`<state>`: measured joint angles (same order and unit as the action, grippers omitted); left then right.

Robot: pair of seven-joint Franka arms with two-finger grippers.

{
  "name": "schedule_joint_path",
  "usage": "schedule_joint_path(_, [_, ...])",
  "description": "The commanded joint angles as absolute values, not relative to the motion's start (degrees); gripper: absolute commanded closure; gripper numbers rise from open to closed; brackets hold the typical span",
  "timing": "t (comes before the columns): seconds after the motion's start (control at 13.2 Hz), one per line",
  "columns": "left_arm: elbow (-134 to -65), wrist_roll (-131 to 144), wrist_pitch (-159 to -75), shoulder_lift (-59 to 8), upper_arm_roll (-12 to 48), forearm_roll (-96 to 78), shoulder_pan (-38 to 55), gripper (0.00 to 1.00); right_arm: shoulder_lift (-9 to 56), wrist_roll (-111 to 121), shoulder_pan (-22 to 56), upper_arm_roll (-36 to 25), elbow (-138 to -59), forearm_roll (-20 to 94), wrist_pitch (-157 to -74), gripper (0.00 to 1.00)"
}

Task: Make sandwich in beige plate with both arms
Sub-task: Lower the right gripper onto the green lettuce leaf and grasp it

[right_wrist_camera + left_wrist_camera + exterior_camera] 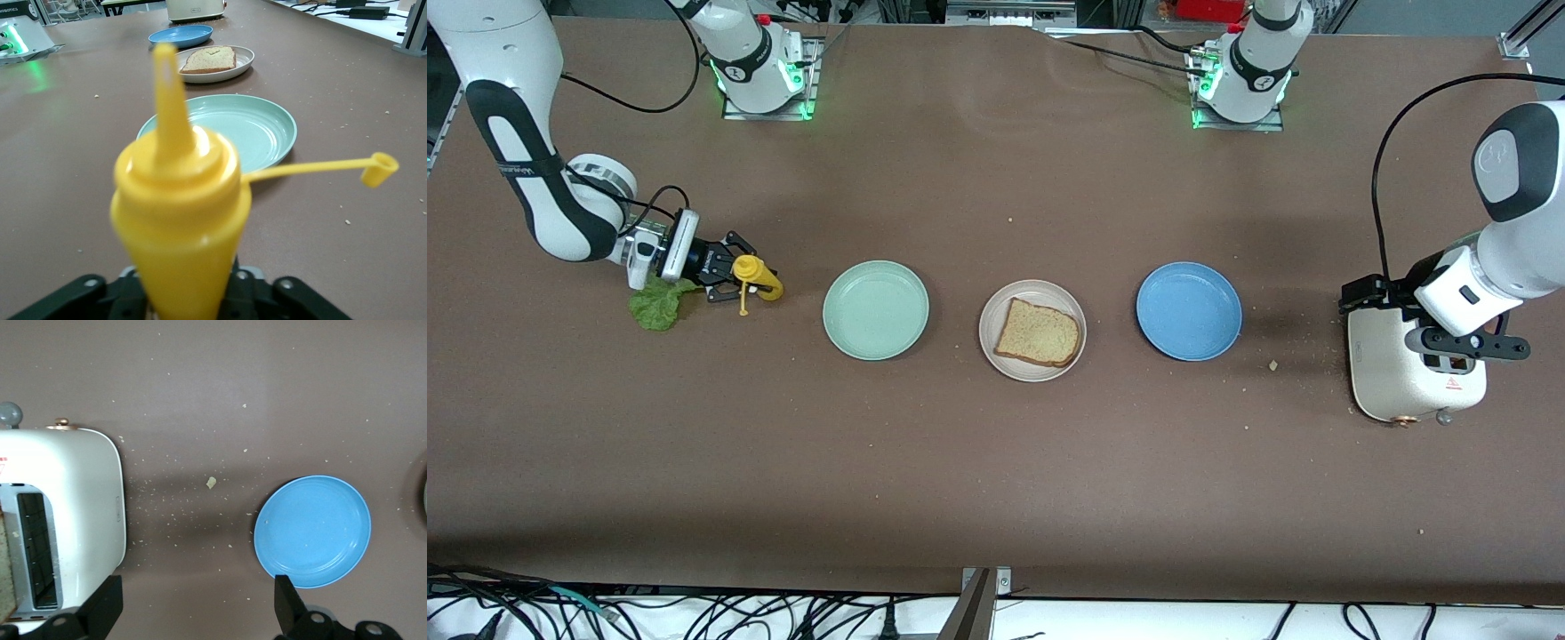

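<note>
One slice of brown toast (1039, 332) lies flat in the beige plate (992, 342) at the middle of the table, and both show again as toast (209, 59) on the plate (244, 61). A green lettuce leaf (657, 304) lies on the table near the right arm's end, partly under the wrist. My right gripper (734, 271) is opening around the base of a yellow squeeze bottle (179, 220), whose nozzle points toward the mint-green plate and whose cap (377, 169) dangles on its strap. My left gripper (1472, 345) hangs open and empty over the white toaster (1392, 373); it is also in its own wrist view (197, 590).
A mint-green plate (875, 310) and a blue plate (1189, 310) flank the beige one, both bare. The toaster (73, 513) at the left arm's end has a brown slice (5, 570) showing in one slot. Crumbs dot the table between toaster and blue plate (312, 531).
</note>
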<state>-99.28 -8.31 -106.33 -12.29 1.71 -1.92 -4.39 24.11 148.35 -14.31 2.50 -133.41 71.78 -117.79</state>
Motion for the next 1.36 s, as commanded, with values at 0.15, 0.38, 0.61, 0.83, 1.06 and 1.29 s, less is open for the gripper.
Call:
schedule_joint_path(0.15, [-98.6, -7.4, -105.7, -12.0, 2.2, 0.7, -4.7, 0.0, 24.0, 148.5, -15.6, 1.8, -133.1, 72.6, -117.1, 0.25])
schedule_joint_path(0.38, [-98.6, -7.4, -105.7, -12.0, 2.1, 0.7, -5.0, 0.0, 23.6, 146.7, -15.8, -0.5, -132.5, 69.2, -119.5, 0.22])
schedule_joint_path(0.61, [-98.6, -7.4, -105.7, -12.0, 2.1, 0.7, -5.1, 0.0, 22.0, 138.5, -15.8, -2.6, -131.6, 60.9, -122.1, 0.22])
schedule_joint_path(0.83, [-98.5, -7.5, -105.8, -12.0, 2.1, 0.7, -5.4, 0.0, 19.5, 130.0, -15.8, -3.4, -129.7, 53.5, -125.3, 0.22])
schedule_joint_path(1.06, [-98.5, -7.5, -106.0, -12.0, 2.1, 0.7, -5.5, 0.0, 16.8, 110.6, -15.7, -3.1, -125.2, 38.5, -125.8, 0.2])
schedule_joint_path(1.29, [-98.5, -7.5, -106.0, -12.2, 2.1, 0.7, -5.5, 0.0, 14.2, 92.8, -15.6, -2.2, -122.4, 26.8, -125.8, 0.13])
